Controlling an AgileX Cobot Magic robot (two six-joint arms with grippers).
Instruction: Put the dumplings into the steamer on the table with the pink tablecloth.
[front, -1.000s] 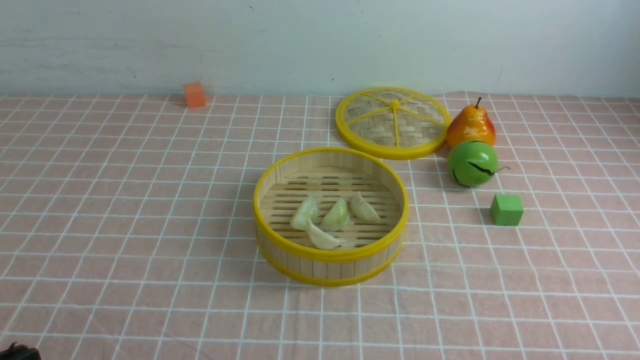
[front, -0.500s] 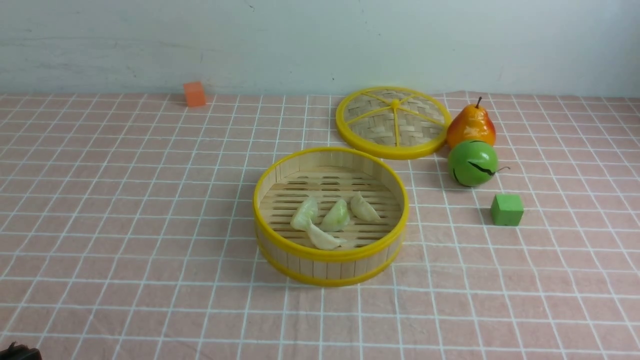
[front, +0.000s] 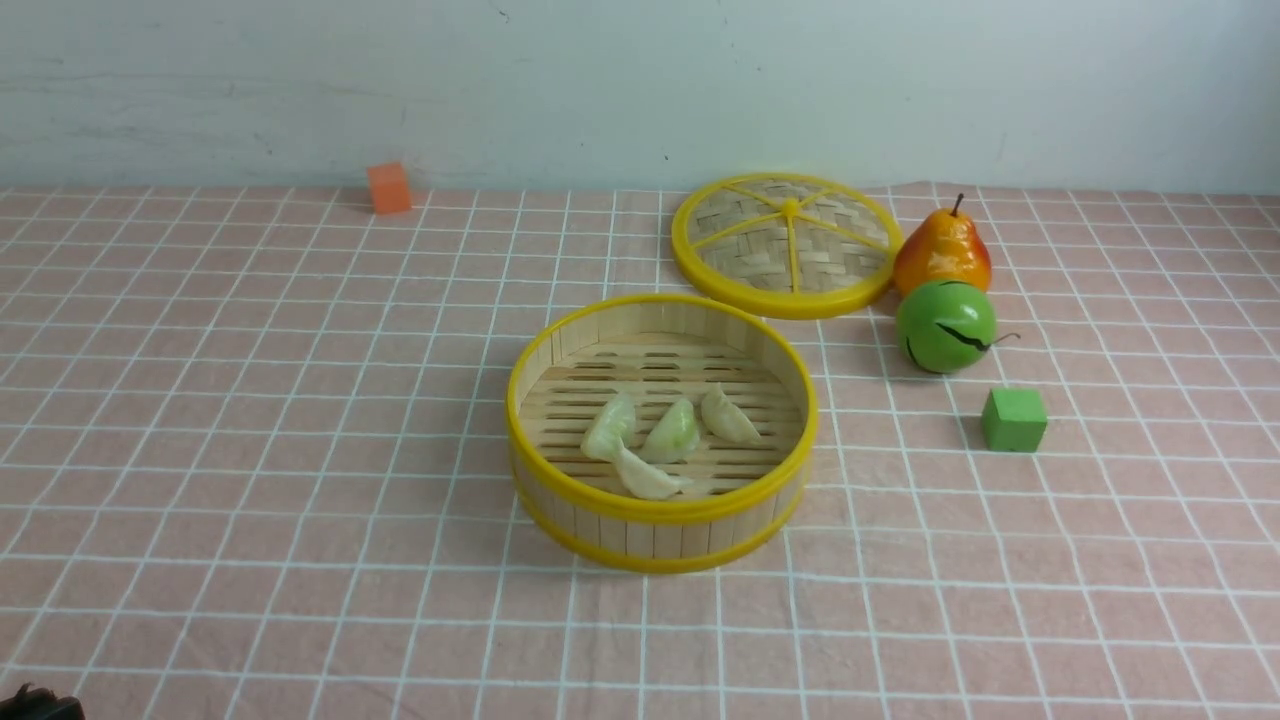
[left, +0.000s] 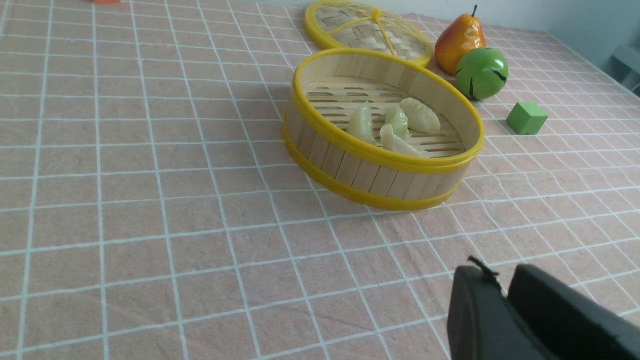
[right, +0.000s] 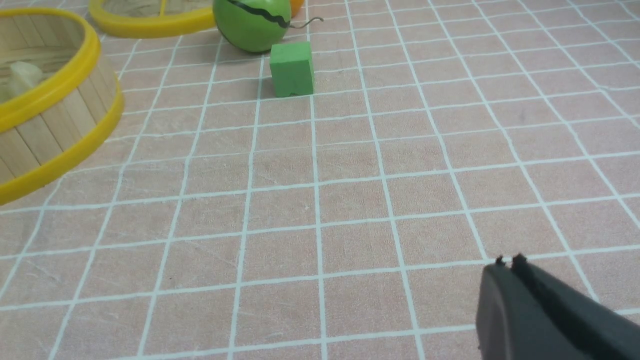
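While the steamer (front: 661, 432) sits in the middle of the table (front: 250, 450), all four dumplings (front: 665, 440) lie inside it on the wooden slats. Three of them make a row, and the fourth lies in front, touching the left one. A pink tablecloth (front: 1000, 600) with thin white lines covers the table. Behind the steamer and a bit to the right lies a flat woven lid (front: 786, 245) with a yellow rim. Just beside the lid stands a pear (front: 941, 250), and a green ball (front: 945, 326) sits right in front of the pear. Near the ball is a green cube (front: 1013, 419). Far back on the left is an orange cube (front: 388, 188). High over bare cloth, the left claw (left: 502, 290) shows two dark fingers almost together, and it holds nothing. Also over bare cloth, the right claw (right: 507, 262) is pressed closed and is empty too. Both claws are well apart from the steamer.
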